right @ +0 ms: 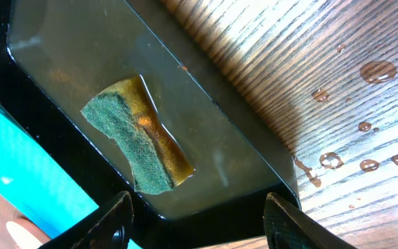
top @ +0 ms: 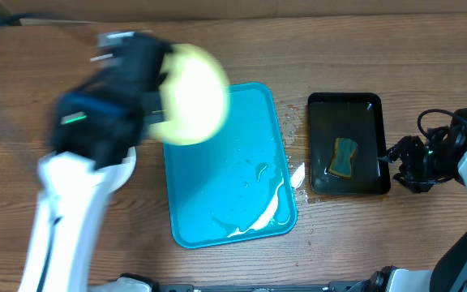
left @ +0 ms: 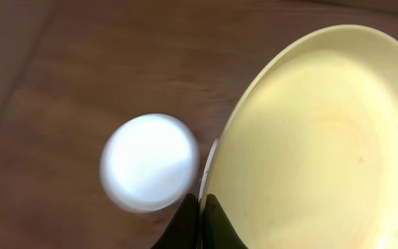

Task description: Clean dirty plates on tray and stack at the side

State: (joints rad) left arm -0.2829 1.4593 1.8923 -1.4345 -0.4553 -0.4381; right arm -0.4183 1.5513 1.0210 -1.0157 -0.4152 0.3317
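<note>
The left hand point(left: 199, 207) is pinching the rim of the pale lime-green round shallow plate point(top: 191, 93), with both dark fingers pressed together on the plate edge at the bottom of the left wrist view. In the overhead view the plate is hanging in the upper left of the frame, overlapping the upper left corner of the large turquoise rectangular plastic tray point(top: 217, 146). The left arm is showing motion blur there.

A white round plate point(left: 149, 162) is lying flat on the brown wooden surface point(top: 339, 49), just left of the held plate in the left wrist view. It is apart from the held plate.

The tray is sitting at frame centre, wet, and a white crescent point(top: 266, 217) is showing along its lower right rim. Whether that is a plate edge or glare cannot be told.

To the right, a green-and-yellow sponge point(top: 344, 156) is soaking in the smaller black rectangular tray point(top: 344, 98). The right hand point(right: 197, 211) is hovering over the near end of that tray with its fingers spread, gripping nothing. Water droplets point(right: 377, 70) are dotting the surface beside it.

Judged step: stacking, with the lime-green plate going to the side. The next move is calling for centring this plate above the white plate, lowering it level until the two are nesting, and only then spreading the fingers.
</note>
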